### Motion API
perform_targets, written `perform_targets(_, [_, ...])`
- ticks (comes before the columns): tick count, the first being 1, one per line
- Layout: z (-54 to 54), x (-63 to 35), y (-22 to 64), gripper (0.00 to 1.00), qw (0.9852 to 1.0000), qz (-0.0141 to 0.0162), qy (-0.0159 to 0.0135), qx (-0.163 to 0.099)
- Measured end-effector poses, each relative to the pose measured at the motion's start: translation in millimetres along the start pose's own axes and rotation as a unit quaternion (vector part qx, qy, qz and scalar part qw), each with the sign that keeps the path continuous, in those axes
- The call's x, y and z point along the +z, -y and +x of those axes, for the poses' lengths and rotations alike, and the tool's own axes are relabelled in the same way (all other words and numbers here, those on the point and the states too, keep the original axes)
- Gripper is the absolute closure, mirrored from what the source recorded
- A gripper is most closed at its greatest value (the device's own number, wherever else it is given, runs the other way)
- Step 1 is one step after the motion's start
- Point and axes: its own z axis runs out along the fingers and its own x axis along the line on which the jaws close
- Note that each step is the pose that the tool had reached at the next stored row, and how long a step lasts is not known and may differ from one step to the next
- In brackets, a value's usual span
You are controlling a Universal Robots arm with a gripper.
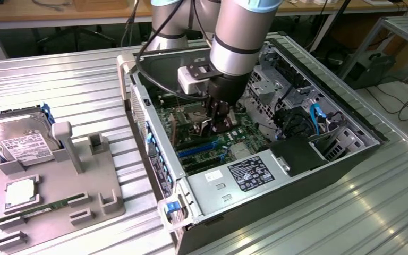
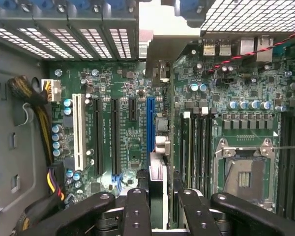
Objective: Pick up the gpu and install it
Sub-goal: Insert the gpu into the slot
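My gripper [image 1: 215, 123] hangs inside the open computer case [image 1: 346, 114], low over the green motherboard [image 1: 222, 141]. In the wrist view its black fingers [image 2: 136, 209] are shut on the gpu [image 2: 157, 179]. The gpu is a thin card seen edge-on, running from between the fingers toward the rear wall of the case. It stands upright beside the long blue slot [image 2: 150, 123], just to that slot's side nearer the memory slots [image 2: 199, 147]. Whether its lower edge touches the board is hidden.
On the exterior view's left, a grey fixture tray [image 1: 83, 202] holds a silver hard drive [image 1: 16, 141] and a green memory stick [image 1: 41, 210]. Inside the case are the power supply [image 1: 250, 175], blue cables [image 1: 317, 119], the CPU socket [image 2: 243, 177] and black and white slots [image 2: 78, 130].
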Motion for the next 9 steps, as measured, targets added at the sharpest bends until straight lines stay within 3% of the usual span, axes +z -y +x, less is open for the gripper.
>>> perform_targets(1, [0.0,0.6,0.0,0.73,1.0,-0.0002,-0.002,0.002])
perform_targets(3, [0.0,0.9,0.0,0.73,0.9999,-0.0002,-0.0104,0.004])
perform_targets(4, [0.0,1.4,0.0,0.73,0.9998,-0.0005,-0.0169,0.006])
perform_targets(5, [0.1,2.1,0.0,0.73,0.9998,-0.0009,-0.0181,0.006])
perform_targets(9, [0.1,4.4,-7.1,0.73,0.9999,-0.0009,-0.0127,0.006])
